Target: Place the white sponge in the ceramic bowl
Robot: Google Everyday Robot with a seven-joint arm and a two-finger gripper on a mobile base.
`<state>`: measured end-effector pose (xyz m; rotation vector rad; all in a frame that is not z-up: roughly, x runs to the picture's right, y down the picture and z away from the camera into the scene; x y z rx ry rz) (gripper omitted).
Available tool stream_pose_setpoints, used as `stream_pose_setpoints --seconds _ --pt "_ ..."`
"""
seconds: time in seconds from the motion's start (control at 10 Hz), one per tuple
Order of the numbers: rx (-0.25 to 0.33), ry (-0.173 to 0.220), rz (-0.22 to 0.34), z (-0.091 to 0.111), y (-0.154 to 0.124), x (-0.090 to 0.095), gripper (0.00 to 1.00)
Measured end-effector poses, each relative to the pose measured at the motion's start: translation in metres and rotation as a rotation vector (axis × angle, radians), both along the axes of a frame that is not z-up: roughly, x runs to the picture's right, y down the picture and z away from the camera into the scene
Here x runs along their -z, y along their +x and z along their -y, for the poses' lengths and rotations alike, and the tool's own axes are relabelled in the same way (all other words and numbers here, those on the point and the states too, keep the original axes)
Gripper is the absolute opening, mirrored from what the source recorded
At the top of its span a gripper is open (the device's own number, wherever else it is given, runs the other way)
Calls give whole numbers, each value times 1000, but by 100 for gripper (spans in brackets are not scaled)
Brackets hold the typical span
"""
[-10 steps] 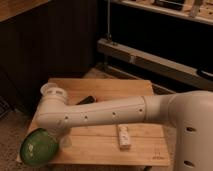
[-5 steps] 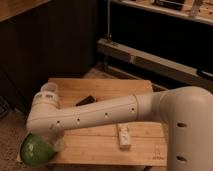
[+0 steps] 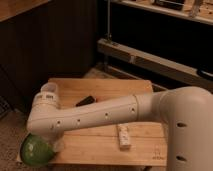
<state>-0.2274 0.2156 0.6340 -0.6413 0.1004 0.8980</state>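
Green glaze is showing at the near left corner of the wooden table [image 3: 100, 145], where the ceramic bowl [image 3: 35, 150] is sitting partly under my elbow. My pincer [image 3: 56, 144] is hanging just beside the bowl's right edge, mostly hidden by my own forearm, so I cannot tell how it stands or whether it is carrying anything. To the right, well apart from it, the white sponge [image 3: 123, 136] is lying flat on the boards, its long axis running near to far, tilted a little leftward at the far end. I am judging that the coming reach must go rightward. Farther back a dark flat object [image 3: 85, 101] is resting beside a small cup [image 3: 49, 91].
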Motion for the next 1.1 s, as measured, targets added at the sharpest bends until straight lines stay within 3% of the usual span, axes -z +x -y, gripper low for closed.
stream_pose_setpoints --seconds 0.2,0.5,0.9,1.1 --pt "7 5 3 1 -2 2 85" --pt "65 7 38 -2 -13 7 60" --pt "61 -53 173 -11 -26 11 16" --pt "42 -78 220 -13 -28 7 3"
